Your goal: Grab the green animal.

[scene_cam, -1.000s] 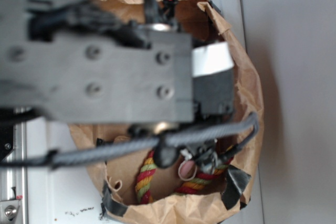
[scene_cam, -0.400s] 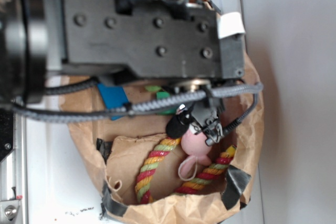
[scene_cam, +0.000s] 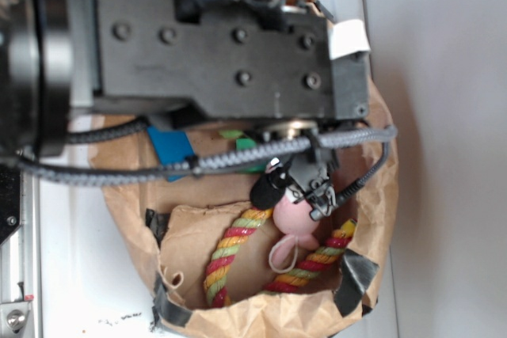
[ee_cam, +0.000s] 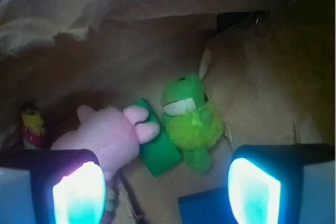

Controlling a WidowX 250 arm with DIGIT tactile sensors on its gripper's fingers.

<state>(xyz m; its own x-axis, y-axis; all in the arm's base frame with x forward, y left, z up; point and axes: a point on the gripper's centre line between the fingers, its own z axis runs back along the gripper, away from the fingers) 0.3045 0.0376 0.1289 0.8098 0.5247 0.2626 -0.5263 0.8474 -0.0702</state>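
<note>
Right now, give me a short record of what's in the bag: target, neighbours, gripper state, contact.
container: brown paper bag
target: green animal, lying on the bag floor
neighbours: pink plush and flat green block beside it; blue block nearer the camera
gripper: gripper open, above the toys
contact: none with the green animal

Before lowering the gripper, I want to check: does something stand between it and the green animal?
Nothing visible does. The open gripper hangs above the green animal; the pink plush and green block lie just beside it.
</note>
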